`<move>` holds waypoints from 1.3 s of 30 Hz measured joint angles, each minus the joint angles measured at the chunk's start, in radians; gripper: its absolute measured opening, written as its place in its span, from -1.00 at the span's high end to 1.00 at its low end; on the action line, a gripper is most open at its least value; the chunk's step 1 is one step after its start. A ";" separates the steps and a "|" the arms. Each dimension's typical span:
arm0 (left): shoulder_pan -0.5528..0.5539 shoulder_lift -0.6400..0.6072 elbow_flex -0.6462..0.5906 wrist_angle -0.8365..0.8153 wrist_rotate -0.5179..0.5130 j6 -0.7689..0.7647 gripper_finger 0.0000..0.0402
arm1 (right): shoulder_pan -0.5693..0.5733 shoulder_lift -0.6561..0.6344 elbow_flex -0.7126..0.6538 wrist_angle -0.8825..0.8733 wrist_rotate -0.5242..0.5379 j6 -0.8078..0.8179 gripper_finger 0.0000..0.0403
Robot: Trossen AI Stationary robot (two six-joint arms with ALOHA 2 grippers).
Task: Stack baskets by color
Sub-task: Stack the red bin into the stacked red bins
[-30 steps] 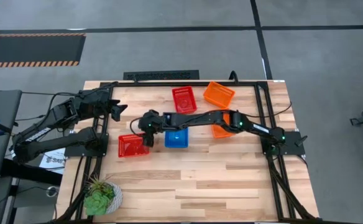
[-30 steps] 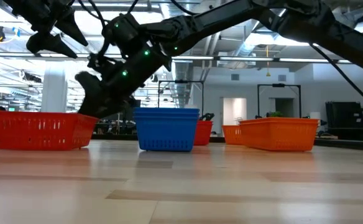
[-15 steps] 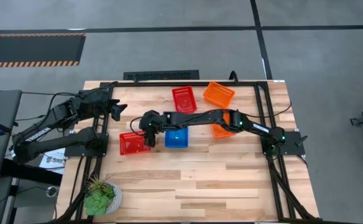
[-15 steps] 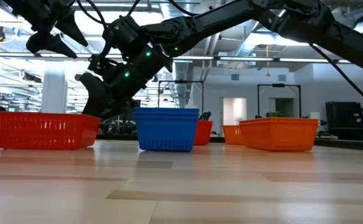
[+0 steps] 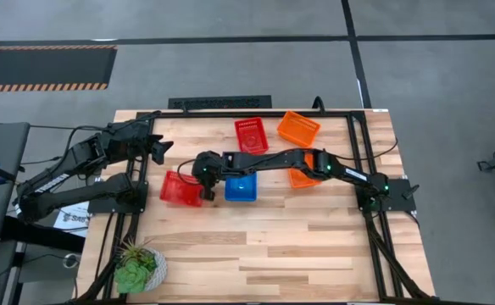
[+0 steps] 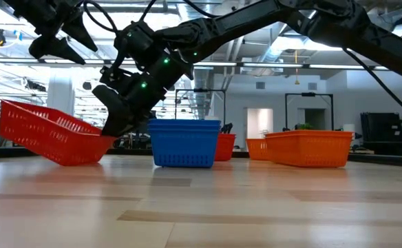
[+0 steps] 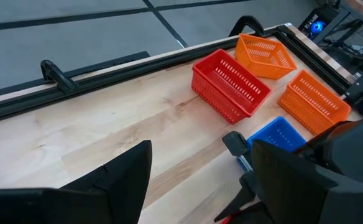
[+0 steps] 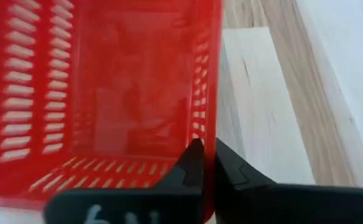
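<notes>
Red basket now tilted, one end lifted off table; right gripper pinching its wall, pickup under way

Through the right wrist camera I see my right tool pinched on the side wall of a red basket, one dark finger inside the wall and the other outside it. The basket's slotted sides and smooth floor fill most of my view. Beside it I see the pale wooden worktop, its planks running away from me.
</notes>
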 joint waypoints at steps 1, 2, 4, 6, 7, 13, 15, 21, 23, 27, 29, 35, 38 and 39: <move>0.000 0.000 0.000 0.000 0.000 -0.001 -0.31 | 0.000 0.000 0.000 -0.001 -0.003 0.000 0.91; 0.000 0.000 0.000 0.000 0.000 -0.002 -0.31 | 0.000 -0.001 0.000 0.002 -0.003 0.000 0.94; 0.000 0.000 0.000 0.000 0.000 -0.002 -0.31 | 0.000 -0.002 0.000 0.004 -0.002 0.013 0.92; 0.000 0.000 0.000 0.000 -0.005 -0.002 -0.31 | 0.000 -0.002 0.000 0.002 -0.001 0.029 0.91; 0.000 0.000 0.000 0.000 -0.010 -0.002 -0.31 | 0.000 -0.002 0.000 0.001 -0.001 0.039 0.93; 0.000 0.000 0.000 0.000 -0.015 -0.005 -0.31 | -0.017 -0.060 -0.002 -0.056 0.000 0.140 0.95; 0.000 0.000 0.000 0.000 -0.015 -0.006 -0.31 | -0.033 -0.096 -0.002 -0.093 0.003 0.160 0.97; 0.000 0.000 0.000 0.014 -0.020 -0.006 -0.31 | -0.100 -0.203 -0.001 -0.255 0.013 0.168 0.96; 0.000 0.000 0.000 0.014 -0.035 -0.006 -0.31 | -0.129 -0.233 -0.001 -0.322 0.043 0.144 0.97; 0.000 0.000 0.000 0.014 -0.042 -0.014 -0.31 | -0.189 -0.288 -0.001 -0.366 0.075 0.115 0.96; 0.000 0.000 0.000 0.014 -0.042 -0.022 -0.31 | -0.219 -0.326 -0.001 -0.391 0.087 0.111 0.95; 0.000 0.000 0.000 0.014 -0.044 -0.027 -0.31 | -0.330 -0.428 0.000 -0.512 0.093 0.112 0.98; 0.000 0.000 0.000 0.013 -0.044 -0.036 -0.31 | -0.379 -0.480 0.000 -0.600 0.097 0.112 0.96; 0.000 0.000 0.000 0.013 -0.044 -0.039 -0.31 | -0.391 -0.494 0.000 -0.631 0.097 0.114 0.96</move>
